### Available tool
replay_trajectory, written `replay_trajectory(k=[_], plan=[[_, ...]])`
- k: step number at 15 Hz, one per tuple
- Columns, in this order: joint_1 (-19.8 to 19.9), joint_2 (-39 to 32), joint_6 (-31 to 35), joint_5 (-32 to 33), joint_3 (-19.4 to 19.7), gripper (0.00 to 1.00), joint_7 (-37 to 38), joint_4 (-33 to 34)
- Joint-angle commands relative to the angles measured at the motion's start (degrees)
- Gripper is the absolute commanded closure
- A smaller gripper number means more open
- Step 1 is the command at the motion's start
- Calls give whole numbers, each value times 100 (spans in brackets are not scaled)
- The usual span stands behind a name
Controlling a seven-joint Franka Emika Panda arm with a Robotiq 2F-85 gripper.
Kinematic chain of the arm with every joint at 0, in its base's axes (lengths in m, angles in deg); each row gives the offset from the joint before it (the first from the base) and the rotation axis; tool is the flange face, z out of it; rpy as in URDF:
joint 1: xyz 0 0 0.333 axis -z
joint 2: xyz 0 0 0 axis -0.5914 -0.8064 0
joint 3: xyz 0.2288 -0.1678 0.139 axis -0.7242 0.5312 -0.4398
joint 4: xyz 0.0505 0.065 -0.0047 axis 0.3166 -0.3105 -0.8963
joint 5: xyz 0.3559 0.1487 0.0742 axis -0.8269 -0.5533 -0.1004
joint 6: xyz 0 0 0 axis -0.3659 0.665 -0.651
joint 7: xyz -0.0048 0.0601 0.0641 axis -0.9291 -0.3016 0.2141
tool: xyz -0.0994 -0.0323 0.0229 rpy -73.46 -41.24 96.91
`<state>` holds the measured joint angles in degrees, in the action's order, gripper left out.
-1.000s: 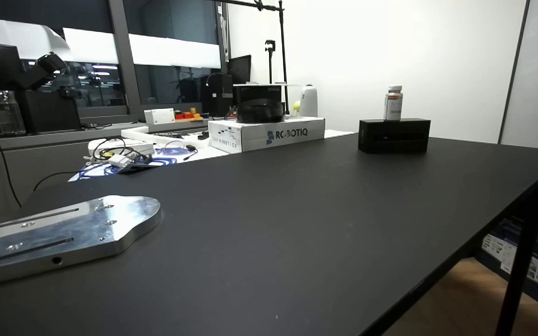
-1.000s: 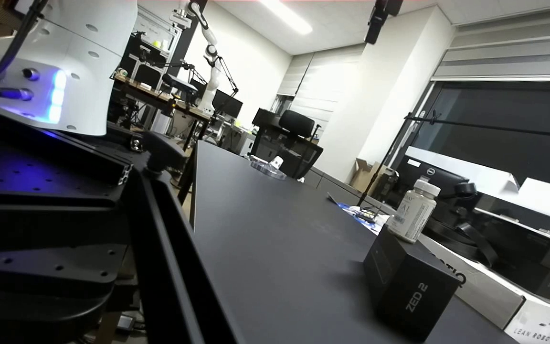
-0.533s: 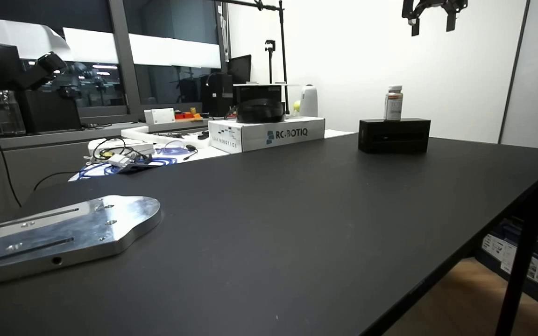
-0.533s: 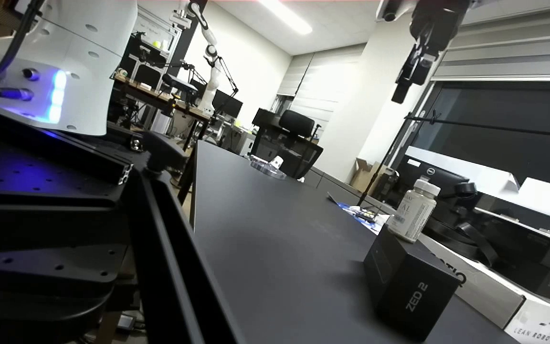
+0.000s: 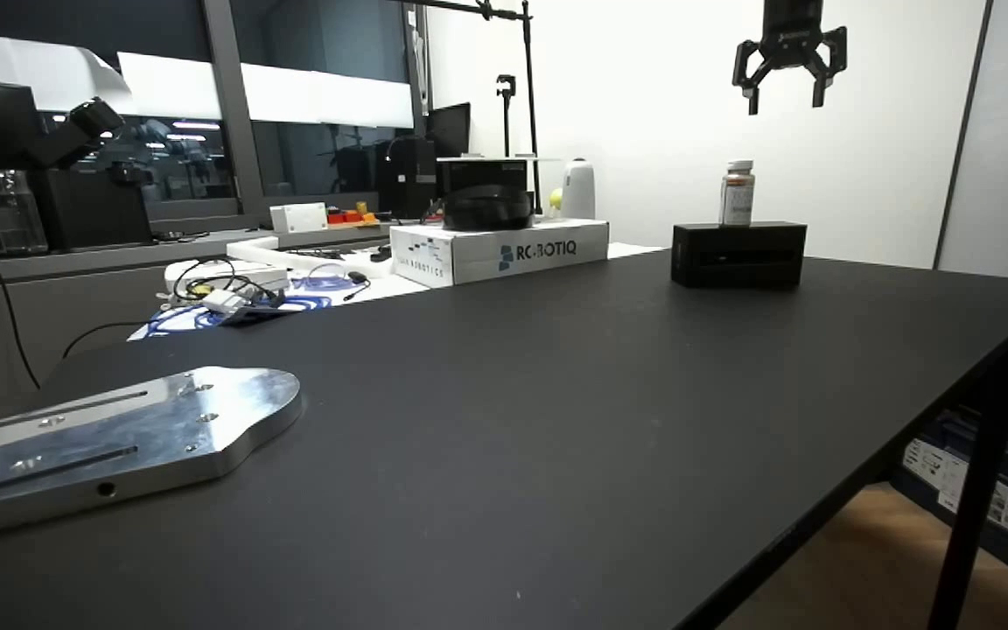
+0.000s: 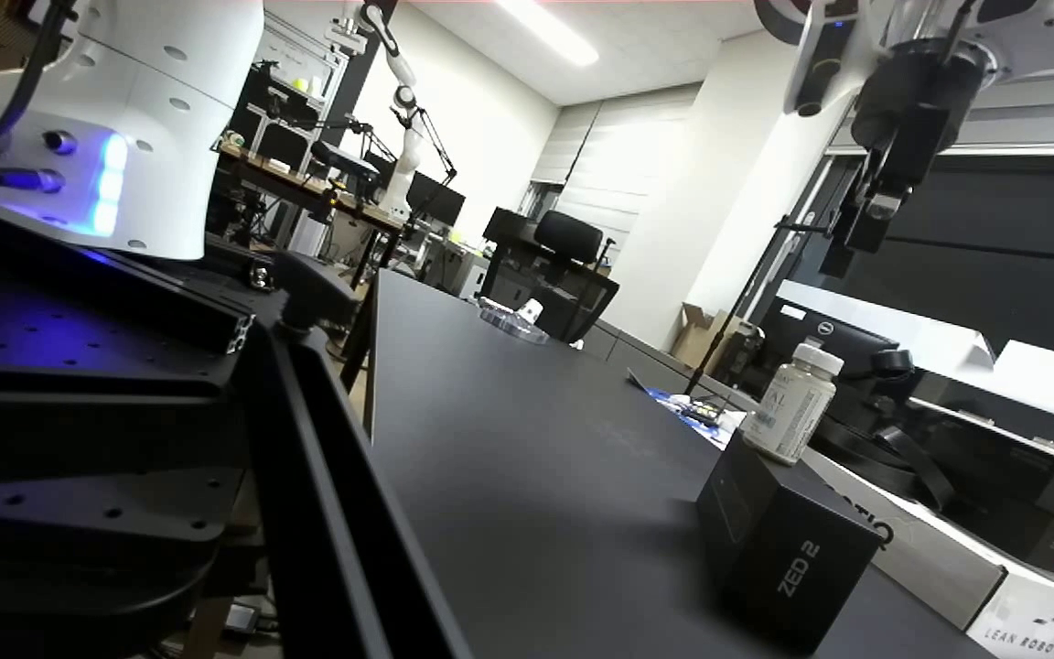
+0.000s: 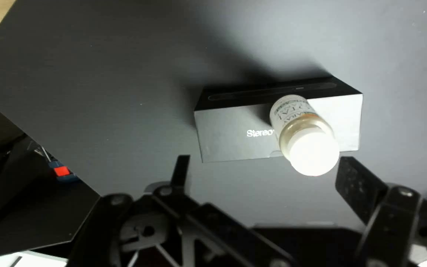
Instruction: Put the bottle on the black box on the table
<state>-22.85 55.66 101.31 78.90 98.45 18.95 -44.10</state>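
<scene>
Bottle [image 5: 737, 198] stands upright on the black box [image 6: 785, 549], which in an exterior view sits near the far edge of the tabletop [image 5: 504, 455]. Since it is on the box already, I read the task as lifting it off and setting it on the tabletop; lining up for the grasp seems the step in hand.

The gripper [image 5: 786, 108] hangs above, its jaws spread wide with nothing held. In the wrist view the cap [image 7: 314, 151] shows nearer one jaw than the other, so shift until the bottle would come midway, then go straight down and close on the body below the cap, keeping clear of the box. Go gently: the base looks close to a long edge of the box's top, and a sideways nudge could tip it. Lift straight up before travelling, then lower it upright, well in from the tabletop's edges.

Counted: one bottle; one gripper; one tabletop; one metal plate [image 5: 132, 429] by the edge at its other end; one long white box [image 5: 473, 258] just past its edge. Two dark boxes lettered ZED 2 show in an exterior view: the one under the bottle and a second box [image 6: 1021, 476] beyond the tabletop's edge.
</scene>
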Motion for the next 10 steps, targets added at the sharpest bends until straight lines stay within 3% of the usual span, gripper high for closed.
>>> replay_trajectory(k=[1,10], plan=[[-62,-575,123,-397,96,0,439,503],[-107,-1242,407,-869,175,0,603,873]])
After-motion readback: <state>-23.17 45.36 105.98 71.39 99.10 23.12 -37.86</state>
